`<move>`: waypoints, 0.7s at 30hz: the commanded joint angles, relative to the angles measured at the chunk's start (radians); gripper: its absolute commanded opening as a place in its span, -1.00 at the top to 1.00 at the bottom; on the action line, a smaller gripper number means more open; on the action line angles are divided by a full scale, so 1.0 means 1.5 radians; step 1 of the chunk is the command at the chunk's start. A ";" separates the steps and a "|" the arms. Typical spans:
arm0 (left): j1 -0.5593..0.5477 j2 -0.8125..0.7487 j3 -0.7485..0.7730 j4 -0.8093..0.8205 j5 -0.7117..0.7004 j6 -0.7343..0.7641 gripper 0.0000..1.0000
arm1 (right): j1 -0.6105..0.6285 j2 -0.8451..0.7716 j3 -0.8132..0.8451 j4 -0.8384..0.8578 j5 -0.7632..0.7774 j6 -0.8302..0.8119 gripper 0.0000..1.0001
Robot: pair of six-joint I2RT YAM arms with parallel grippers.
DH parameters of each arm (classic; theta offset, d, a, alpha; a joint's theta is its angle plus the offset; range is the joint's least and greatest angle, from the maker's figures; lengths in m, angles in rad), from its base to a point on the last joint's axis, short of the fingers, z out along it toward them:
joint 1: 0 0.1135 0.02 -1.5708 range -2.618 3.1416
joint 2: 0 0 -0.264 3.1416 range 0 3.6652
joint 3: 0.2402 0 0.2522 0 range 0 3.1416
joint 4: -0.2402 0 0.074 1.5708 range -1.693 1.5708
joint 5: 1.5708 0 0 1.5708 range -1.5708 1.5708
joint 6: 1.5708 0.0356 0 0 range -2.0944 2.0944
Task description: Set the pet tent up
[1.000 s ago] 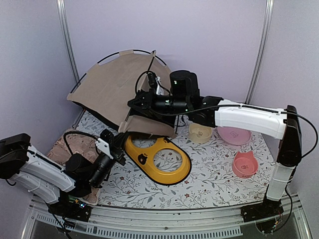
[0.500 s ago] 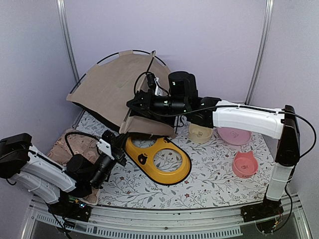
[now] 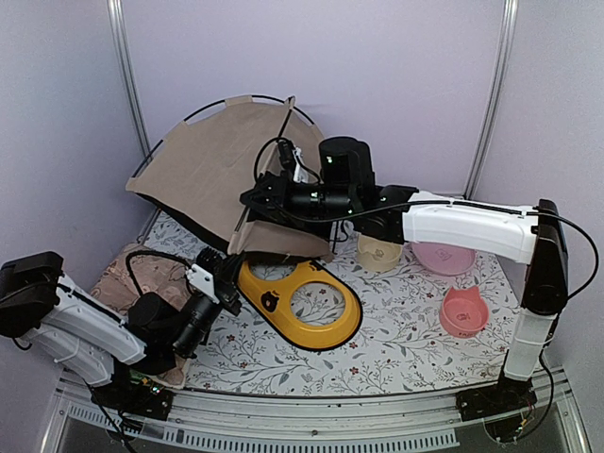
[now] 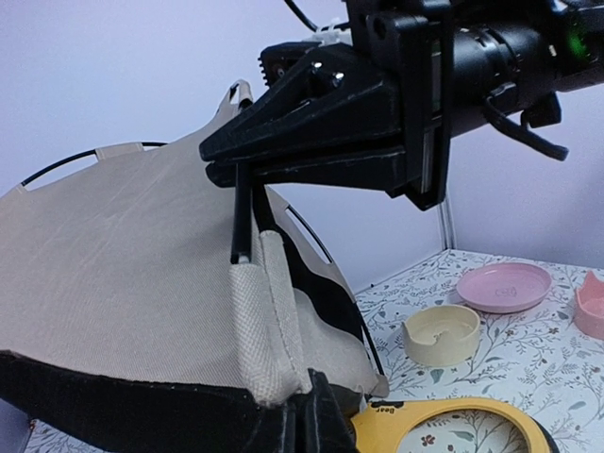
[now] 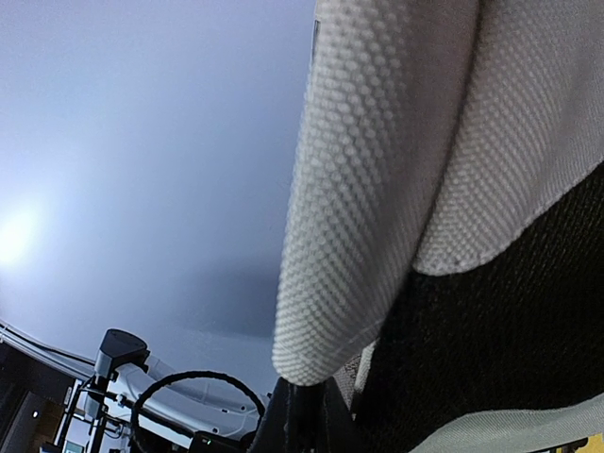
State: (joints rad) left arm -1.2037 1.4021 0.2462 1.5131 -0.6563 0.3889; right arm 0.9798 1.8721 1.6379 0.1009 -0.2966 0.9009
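The pet tent is tan fabric with dark lining, and stands half raised at the back left. My right gripper is shut on a thin black pole just above its woven sleeve; it shows side-on in the left wrist view. My left gripper is shut on the tent's lower front corner, its fingers pinching the dark lining under the sleeve. The right wrist view is half filled by the tent fabric, with the right gripper shut below it.
A yellow double-bowl tray lies just in front of the tent. A beige bowl, a pink dish and a pink cat-ear bowl stand to the right. A pinkish cushion lies at the left, under my left arm.
My right gripper has stayed in place with the pole. My left gripper has stayed in place too, still holding the tent corner.
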 commanded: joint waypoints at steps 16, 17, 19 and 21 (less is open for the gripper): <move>-0.026 0.008 0.011 0.083 0.017 0.013 1.00 | -0.009 -0.019 -0.039 0.031 0.089 -0.025 1.00; -0.025 0.007 0.013 0.076 0.018 0.010 1.00 | -0.006 -0.023 -0.041 0.031 0.087 -0.026 1.00; -0.022 0.005 0.015 0.067 0.019 0.002 1.00 | 0.000 -0.030 -0.048 0.030 0.087 -0.028 1.00; -0.019 0.002 0.016 0.056 0.021 -0.005 1.00 | 0.006 -0.039 -0.059 0.030 0.089 -0.031 1.00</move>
State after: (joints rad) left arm -1.2068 1.4078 0.2466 1.5112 -0.6662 0.3985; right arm 0.9924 1.8626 1.5829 0.1368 -0.2527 0.8780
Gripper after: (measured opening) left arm 0.012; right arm 0.047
